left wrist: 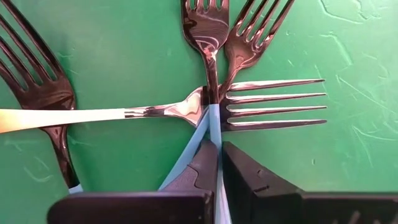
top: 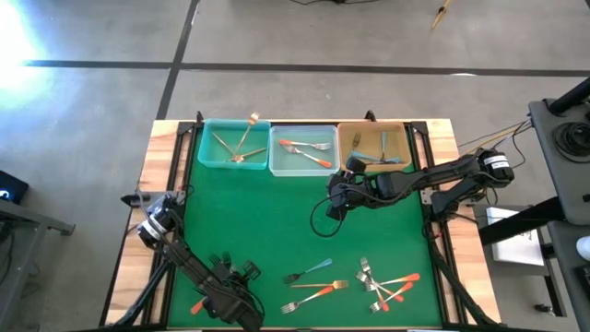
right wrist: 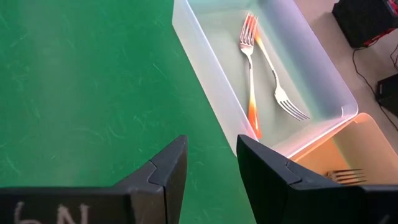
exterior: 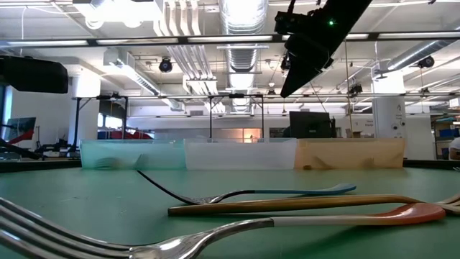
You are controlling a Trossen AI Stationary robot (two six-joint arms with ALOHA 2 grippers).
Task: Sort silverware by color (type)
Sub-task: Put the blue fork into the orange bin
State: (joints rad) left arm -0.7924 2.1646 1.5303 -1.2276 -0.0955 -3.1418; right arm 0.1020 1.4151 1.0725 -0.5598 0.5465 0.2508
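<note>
My left end effector (left wrist: pixel 214 165) sits low at the near left part of the green felt-covered surface (top: pixel 267 221), its two dark fingers pressed together on the slim light-blue handle of a dark-tined fork (left wrist: pixel 208 74). Around that fork lie others in a crossed cluster: one with a pale cream-looking handle (left wrist: pixel 93 115) and sideways-pointing tines touching its neck, and two more dark shiny fork heads beside them. In the high view, an orange-red handle (top: pixel 197 305) shows just beside that arm.

My right end effector (right wrist: pixel 211 165) hangs above the far right part of the surface, its fingers spread with nothing between them, near the edge of the clear rectangular plastic bin (right wrist: pixel 323 81). That bin holds two silver forks with orange-red handles (right wrist: pixel 250 74). To its left stands a teal-tinted bin (top: pixel 205 152) holding all-gold forks (top: pixel 241 143); to its right, a tan bin (top: pixel 346 138) with blue-handled forks (top: pixel 380 159).

Near the front right of the surface, loose forks remain: a blue-handled one (top: pixel 309 271), a gold one (top: pixel 323 285), an orange-handled one (top: pixel 309 297), and a mixed heap (top: pixel 387 281) of silver and orange-red ones just beside them.
</note>
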